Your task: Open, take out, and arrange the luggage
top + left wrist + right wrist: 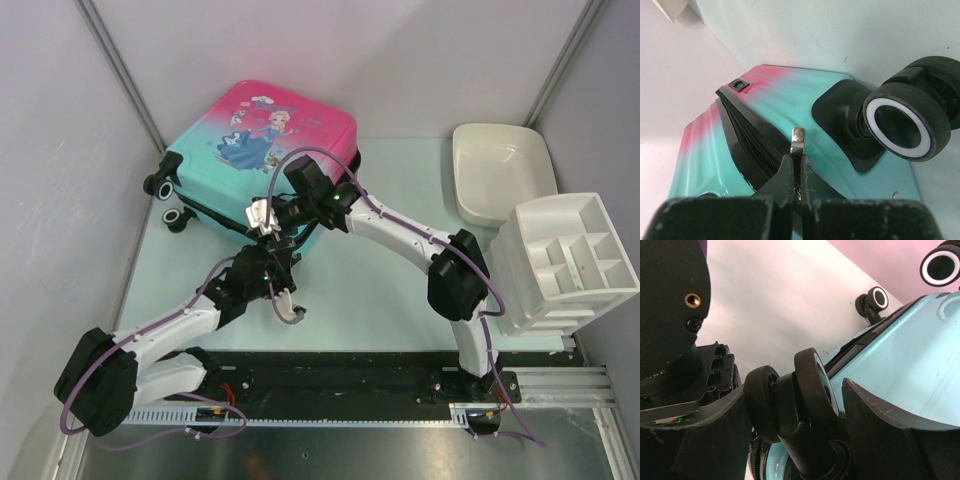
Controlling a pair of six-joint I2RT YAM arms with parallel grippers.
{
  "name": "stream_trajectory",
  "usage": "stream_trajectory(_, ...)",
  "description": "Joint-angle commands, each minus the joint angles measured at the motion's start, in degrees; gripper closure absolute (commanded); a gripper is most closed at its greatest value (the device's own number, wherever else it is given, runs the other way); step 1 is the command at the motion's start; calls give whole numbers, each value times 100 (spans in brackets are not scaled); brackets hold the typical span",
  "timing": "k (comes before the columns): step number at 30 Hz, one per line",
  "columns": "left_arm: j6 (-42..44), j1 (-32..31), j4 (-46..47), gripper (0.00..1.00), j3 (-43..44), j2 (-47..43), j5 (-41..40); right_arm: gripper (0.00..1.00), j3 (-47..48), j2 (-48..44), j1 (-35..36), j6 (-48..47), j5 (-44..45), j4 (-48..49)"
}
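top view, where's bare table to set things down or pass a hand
Bare table lies between the luggage and the white tub, behind the right arm. More lies in front of that arm, up to the black rail. Crowded: the luggage's near edge, where left gripper, shut on the zipper pull, and right gripper meet, and the right side by the organiser.

Left arm (170, 325): white tubes, fat black joints.
Right arm (395, 230): white and black too, with one tiny green light (343, 197).
Wires: a thin purple wire (311, 151) runs along each arm.
Left pincer (795, 162): two flat black fingers, scratched grey.
Right pincer (800, 405): thick black curved fingers with worn edges.
Screw (692, 300): round, gold, set in a black part.
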Motion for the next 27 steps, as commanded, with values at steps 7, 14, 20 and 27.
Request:
stream_trajectory(7,647,231,-354,100,-386,-85,-1281,100,-185,4,-702,1864,771,135)
stream_trajectory(14,480,433,-854,100,-852,-675,-1518,100,-405,-145,-808,1829,763,231)
stream_trajectory(20,339,828,-925,100,-1020,-676,-1580,100,-572,-259,-843,1820,710,275)
stream_trajectory(27,-546,1390,-1082,90,-380,-735,-642,100,-598,-321,-852,1846,675,293)
